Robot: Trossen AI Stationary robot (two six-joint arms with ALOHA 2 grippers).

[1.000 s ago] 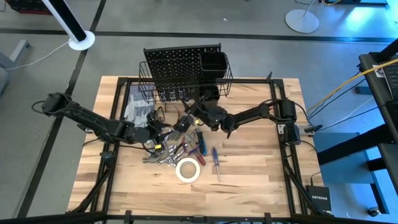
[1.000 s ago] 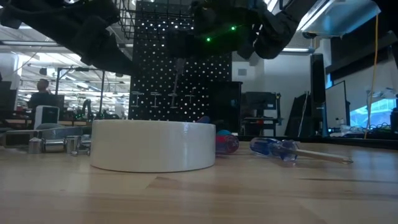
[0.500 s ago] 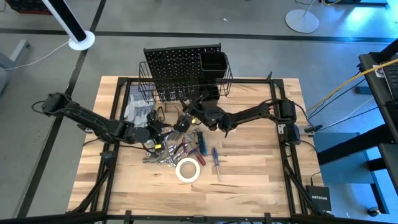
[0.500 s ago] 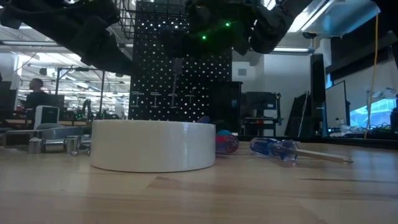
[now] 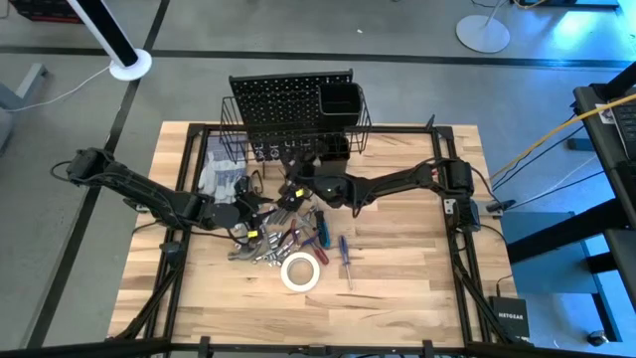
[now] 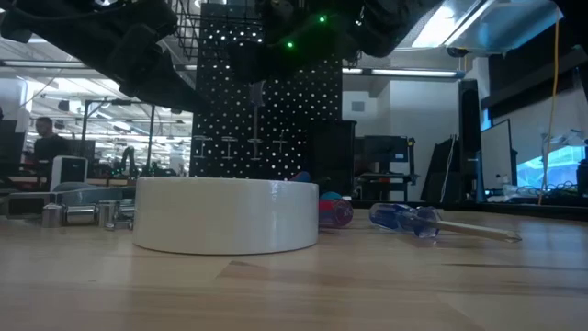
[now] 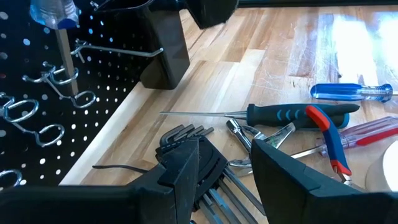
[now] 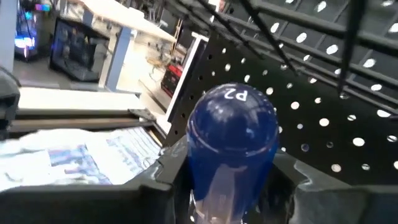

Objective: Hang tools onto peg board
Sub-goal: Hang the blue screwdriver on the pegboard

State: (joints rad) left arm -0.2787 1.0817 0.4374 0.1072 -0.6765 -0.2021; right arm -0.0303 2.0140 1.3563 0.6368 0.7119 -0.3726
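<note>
Your right gripper (image 8: 233, 180), clamped on the blue P2 screwdriver (image 8: 233, 134) at the bench's far-edge peg board (image 5: 278, 114), should lower its shaft straight through the ring holder (image 7: 62, 78), while the left gripper (image 7: 227, 168) hangs open over the tools (image 5: 288, 239)

Two dark, jointed arms with black cabling and green indicator lights; each gripper has blocky black fingers (image 7: 186, 171).

The blue-handled screwdriver (image 8: 233, 146) is cut off below its grip, and the white tape roll (image 7: 384, 175) is mostly out of frame.
</note>
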